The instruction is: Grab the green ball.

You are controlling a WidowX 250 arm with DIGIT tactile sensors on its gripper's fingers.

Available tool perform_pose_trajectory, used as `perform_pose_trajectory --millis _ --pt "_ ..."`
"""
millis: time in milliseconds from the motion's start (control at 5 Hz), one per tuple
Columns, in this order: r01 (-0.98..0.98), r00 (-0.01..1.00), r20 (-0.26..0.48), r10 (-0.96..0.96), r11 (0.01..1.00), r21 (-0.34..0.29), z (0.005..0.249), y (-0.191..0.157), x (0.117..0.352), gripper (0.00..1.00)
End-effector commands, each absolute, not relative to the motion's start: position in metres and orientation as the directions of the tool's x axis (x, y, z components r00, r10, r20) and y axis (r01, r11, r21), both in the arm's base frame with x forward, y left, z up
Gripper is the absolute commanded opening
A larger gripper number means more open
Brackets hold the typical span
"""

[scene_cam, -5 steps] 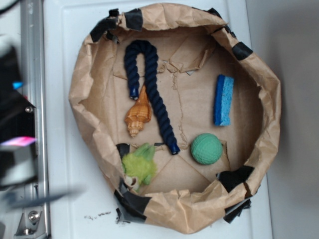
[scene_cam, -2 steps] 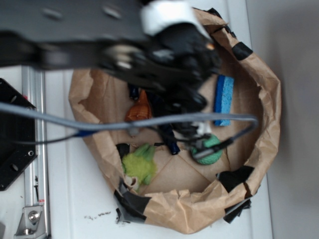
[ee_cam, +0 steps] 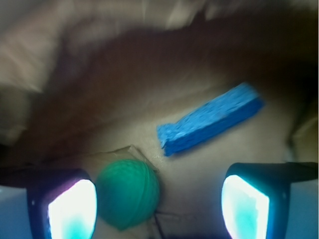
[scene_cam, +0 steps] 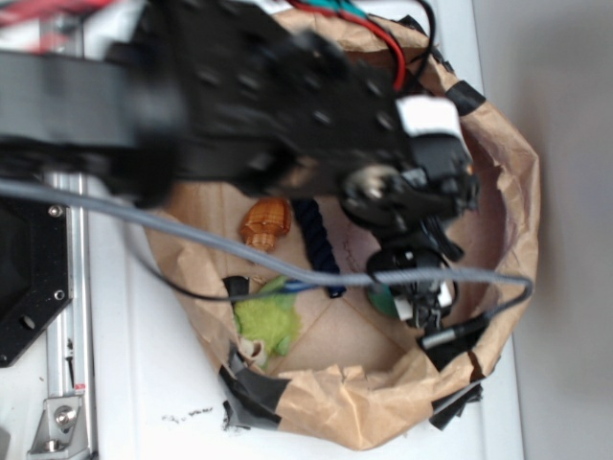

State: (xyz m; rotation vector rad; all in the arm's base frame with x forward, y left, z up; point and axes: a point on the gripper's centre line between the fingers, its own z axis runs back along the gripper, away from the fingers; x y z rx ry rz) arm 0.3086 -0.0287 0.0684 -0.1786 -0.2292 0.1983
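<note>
Wrist view shows our pincer [ee_cam: 158,206] with its fingers spread wide apart, clamped on nothing. Between them, close against one finger [ee_cam: 67,209], sits the green ball [ee_cam: 128,193], with the blue sponge [ee_cam: 212,119] lying beyond it. From the exterior view, we hang inside the paper-lined basket [scene_cam: 512,182] toward the desk's right edge. Approach looks nearly done; centring, lowering and closing remain.

A crumpled brown paper basin [scene_cam: 522,192] patched with black tape holds a blue sponge [ee_cam: 212,118], an orange seashell [scene_cam: 265,221], a dark blue rope [scene_cam: 316,244] and a fuzzy yellow-green plush toy [scene_cam: 265,321].
</note>
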Motion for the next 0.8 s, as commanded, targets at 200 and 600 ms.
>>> perform_pose_trajectory --millis 200,600 --pt "0.038 0.992 0.129 -0.011 0.976 -0.213 0.056 -0.096 0.294 0.00" --pt "0.090 0.966 0.252 -0.066 0.992 -0.084 0.117 -0.088 0.295 0.00"
